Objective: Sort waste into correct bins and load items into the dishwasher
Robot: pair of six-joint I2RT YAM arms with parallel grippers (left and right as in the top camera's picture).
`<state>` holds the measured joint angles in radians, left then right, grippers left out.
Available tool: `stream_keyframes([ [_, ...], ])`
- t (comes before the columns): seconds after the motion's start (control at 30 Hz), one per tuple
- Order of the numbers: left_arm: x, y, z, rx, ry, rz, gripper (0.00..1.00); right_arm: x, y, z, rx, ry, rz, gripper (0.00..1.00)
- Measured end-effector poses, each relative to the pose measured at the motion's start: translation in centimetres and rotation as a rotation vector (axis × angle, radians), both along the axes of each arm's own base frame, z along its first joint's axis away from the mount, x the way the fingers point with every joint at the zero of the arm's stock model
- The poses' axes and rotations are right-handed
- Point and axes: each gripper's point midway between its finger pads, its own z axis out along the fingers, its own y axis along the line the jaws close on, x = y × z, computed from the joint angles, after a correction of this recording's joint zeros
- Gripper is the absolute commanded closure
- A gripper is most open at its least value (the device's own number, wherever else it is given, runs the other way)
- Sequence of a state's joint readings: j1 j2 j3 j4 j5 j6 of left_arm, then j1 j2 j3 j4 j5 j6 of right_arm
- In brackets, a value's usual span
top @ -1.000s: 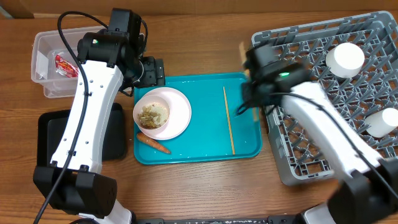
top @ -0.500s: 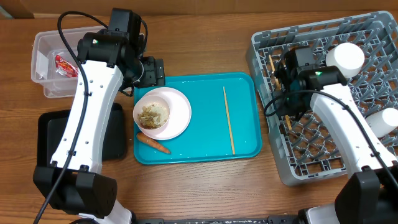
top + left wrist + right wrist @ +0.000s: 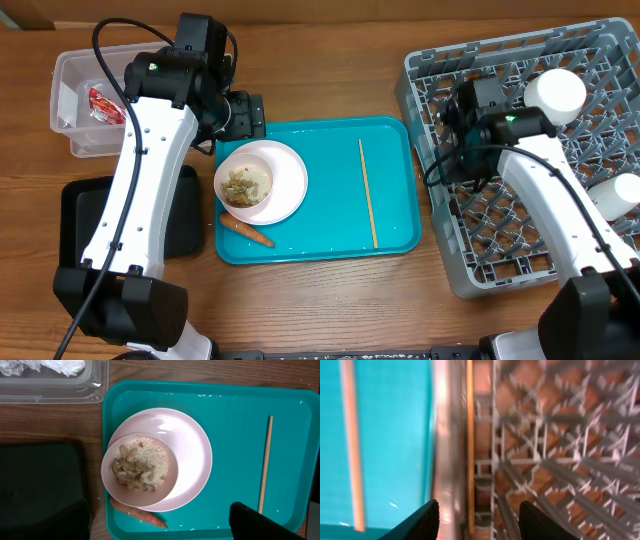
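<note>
– So, where does the right claw [image 3: 477, 506] sit?
– Over the left side of the grey dish rack [image 3: 520, 240]. Its fingers [image 3: 422, 522] are about half open and grip nothing. Under it one chopstick [image 3: 469, 435] lies inside the rack, along the left wall. That wrist view is blurred, so I can't give finer detail.
– And the second chopstick [image 3: 368, 195]?
– Flat on the right half of the teal tray [image 3: 320, 225], running front to back, well apart from the dishes.
– Anything else in the rack?
– One white cup [image 3: 555, 93] toward the far right, and a second cup [image 3: 612, 196] at the right edge.
– The left claw [image 3: 242, 116]?
– It hovers above the teal tray's far left corner. Its wrist camera shows one dark finger [image 3: 262, 522] at lower right. The other is hard to separate from the black tray [image 3: 40, 480]. The claw reads as wide, with nothing in it.
– And the waste?
– Beige food scraps [image 3: 135, 465] fill a small bowl [image 3: 111, 491], which stands on a white plate [image 3: 192, 455], toward its near-left edge. The carrot [image 3: 246, 231] lies on the teal tray just beside the plate, on the near side. The red wrapper [image 3: 105, 103] and crumpled tissue [image 3: 45, 366] are in the clear tub [image 3: 65, 75] at the far left of the wooden surface [image 3: 330, 300]. The black tray sits nearer, just beside the teal one.
</note>
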<state>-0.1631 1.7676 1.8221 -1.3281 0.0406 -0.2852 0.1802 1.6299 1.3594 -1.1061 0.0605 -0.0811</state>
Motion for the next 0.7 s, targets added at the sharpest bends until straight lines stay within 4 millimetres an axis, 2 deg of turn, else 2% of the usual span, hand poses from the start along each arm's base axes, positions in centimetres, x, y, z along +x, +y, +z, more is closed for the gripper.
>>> stream_keyframes([
  [0.1, 0.0, 0.0, 0.0, 0.0, 0.0, 0.0, 0.1, 1.9, 2.5, 2.8, 0.065, -0.089, 0.038, 0.47],
  [0.17, 0.0, 0.0, 0.0, 0.0, 0.0, 0.0, 0.1, 2.4, 4.7, 4.0, 0.099, -0.132, 0.084, 0.47],
  [0.33, 0.0, 0.0, 0.0, 0.0, 0.0, 0.0, 0.1, 1.0, 9.3, 3.5, 0.137, -0.106, 0.194, 0.47],
  [0.47, 0.0, 0.0, 0.0, 0.0, 0.001, 0.0, 0.1, 0.6, 11.2, 0.8, 0.145, -0.035, 0.192, 0.48],
  [0.57, 0.0, 0.0, 0.0, 0.0, 0.001, 0.0, 0.1, 0.2, 12.0, -2.8, 0.149, 0.053, 0.165, 0.48],
  [0.7, 0.0, 0.0, 0.0, 0.0, 0.001, 0.0, 0.1, -1.4, 12.5, -7.5, 0.131, 0.184, 0.13, 0.48],
])
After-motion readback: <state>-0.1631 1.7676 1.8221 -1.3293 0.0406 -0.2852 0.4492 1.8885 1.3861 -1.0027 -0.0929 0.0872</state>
